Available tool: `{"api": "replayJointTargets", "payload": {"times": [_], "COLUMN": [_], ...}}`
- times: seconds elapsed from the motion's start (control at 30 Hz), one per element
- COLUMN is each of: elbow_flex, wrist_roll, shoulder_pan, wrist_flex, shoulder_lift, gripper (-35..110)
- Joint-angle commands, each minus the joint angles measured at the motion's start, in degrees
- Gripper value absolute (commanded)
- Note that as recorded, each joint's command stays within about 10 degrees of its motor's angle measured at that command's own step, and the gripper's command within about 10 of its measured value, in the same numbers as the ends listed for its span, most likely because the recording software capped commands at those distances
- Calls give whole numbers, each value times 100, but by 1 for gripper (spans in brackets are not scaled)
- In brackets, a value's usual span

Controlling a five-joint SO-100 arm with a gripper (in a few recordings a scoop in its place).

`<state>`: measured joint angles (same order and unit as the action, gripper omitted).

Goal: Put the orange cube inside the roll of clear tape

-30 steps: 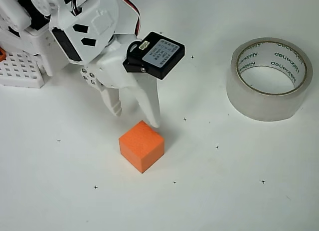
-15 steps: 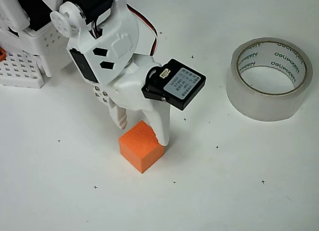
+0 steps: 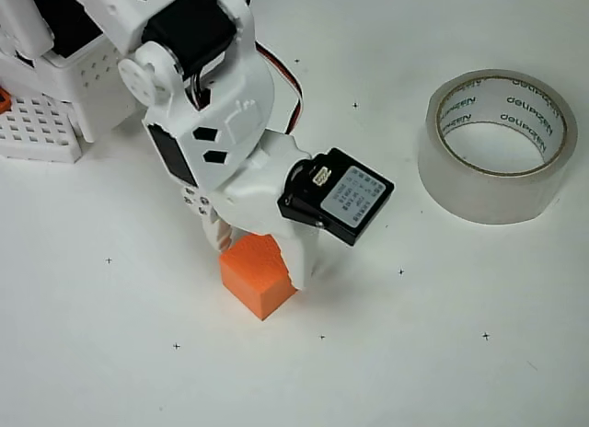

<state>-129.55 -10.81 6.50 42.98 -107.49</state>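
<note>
The orange cube (image 3: pixel 259 278) sits on the white table, left of centre in the overhead view. My white gripper (image 3: pixel 262 258) has come down over it and stands open. One finger is at the cube's upper left side and the other at its right side, and the cube's top rear is hidden under the wrist. The roll of clear tape (image 3: pixel 463 182) lies flat at the upper right, hole up, with green lettering on its pale core. It is well apart from the gripper.
A white perforated block (image 3: pixel 37 131) with a small orange tab (image 3: pixel 4 99) stands at the left edge beside the arm's base (image 3: pixel 64 50). Small black cross marks dot the table (image 3: pixel 414 353).
The gripper has moved down and forward from behind the cube until its fingers straddle it. The cube and the tape roll have stayed in place.
</note>
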Motion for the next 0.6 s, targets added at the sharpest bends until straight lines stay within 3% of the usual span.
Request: {"api": "replayJointTargets", "payload": {"times": [0.0,0.4,0.57], "elbow_flex": [448,396,387], "wrist_roll": [-88,-70,-88], "shoulder_pan": [141,149,132], "wrist_flex": [-105,-105,-105], "shoulder_lift": [-53,-62,-88], "gripper": [46,26,24]}}
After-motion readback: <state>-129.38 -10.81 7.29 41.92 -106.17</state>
